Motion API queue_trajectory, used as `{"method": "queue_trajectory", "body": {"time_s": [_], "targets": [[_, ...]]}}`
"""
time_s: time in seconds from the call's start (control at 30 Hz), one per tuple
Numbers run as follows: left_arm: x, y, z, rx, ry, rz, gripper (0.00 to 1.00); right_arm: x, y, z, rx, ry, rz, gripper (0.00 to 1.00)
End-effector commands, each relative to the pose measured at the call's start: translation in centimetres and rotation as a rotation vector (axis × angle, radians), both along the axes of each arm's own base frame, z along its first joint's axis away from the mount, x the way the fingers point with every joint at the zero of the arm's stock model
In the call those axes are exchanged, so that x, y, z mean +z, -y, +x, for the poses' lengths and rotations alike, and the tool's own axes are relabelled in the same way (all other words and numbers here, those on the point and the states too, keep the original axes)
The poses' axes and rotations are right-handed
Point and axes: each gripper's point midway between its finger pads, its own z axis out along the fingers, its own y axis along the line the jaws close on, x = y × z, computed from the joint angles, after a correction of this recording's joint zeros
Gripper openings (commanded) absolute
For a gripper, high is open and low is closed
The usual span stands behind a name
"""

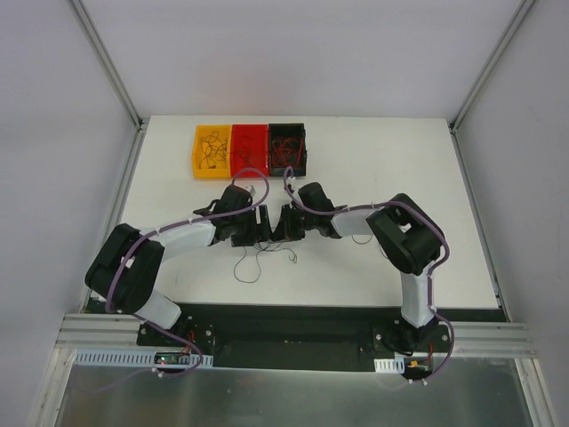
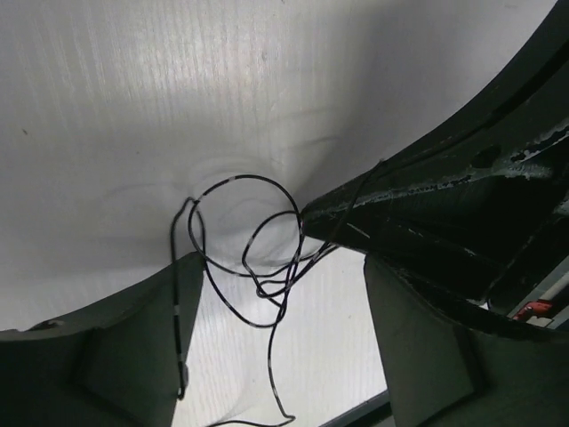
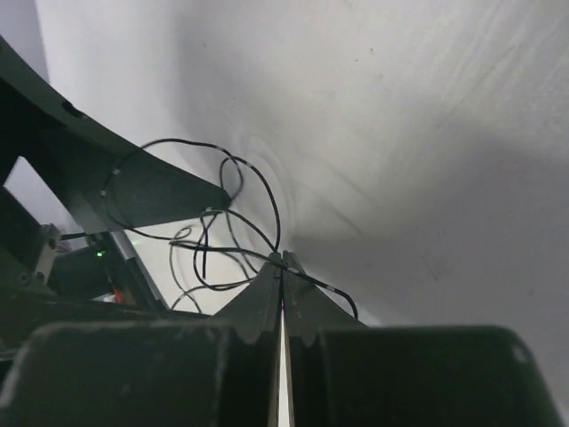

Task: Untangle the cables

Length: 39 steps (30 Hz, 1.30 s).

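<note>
Cables (image 2: 240, 177) show up as a loose black tangle of loops over the white tabletop (image 1: 400, 169), on the near side of the red bin (image 1: 249, 149), toward the arm bases. Right tool (image 3: 283, 267) is clenched on one strand, fingers pressed flat together. Left tool (image 2: 283, 262) is spread wide with the loops running between its fingers, not gripping anything as far as I can see. Both tools meet tip to tip just in front of that bin.
</note>
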Motion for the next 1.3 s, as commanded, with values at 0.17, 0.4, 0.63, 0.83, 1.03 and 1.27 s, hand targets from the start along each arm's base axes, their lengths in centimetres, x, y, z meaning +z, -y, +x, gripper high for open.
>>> {"method": "queue_trajectory", "body": {"time_s": [0.17,0.4,0.63,0.83,1.03,1.27], "targets": [[-0.3,1.1,-0.2,-0.020,0.027,-0.062,0.43,2.0,-1.8,-0.5,-0.008,-0.054,0.173,0.00],[2.0,0.7,0.2,-0.063,0.160,-0.073,0.00,4.5,-1.1,-0.5,-0.013,0.009,0.187,0.01],[6.4,-1.8,1.8,-0.078,0.361,0.032,0.00,8.5,4.4,0.3,-0.052,0.224,0.017,0.28],[11.4,-9.2,6.5,0.114,0.520,0.295,0.00,11.2,12.8,0.6,-0.158,0.499,-0.263,0.48],[16.3,-15.2,12.8,0.297,0.582,0.391,0.00,11.4,19.8,1.2,-0.295,0.680,-0.497,0.51],[17.2,-21.0,21.6,0.344,0.578,0.708,0.00,10.9,21.3,1.4,-0.354,0.734,-0.514,0.51]]}}
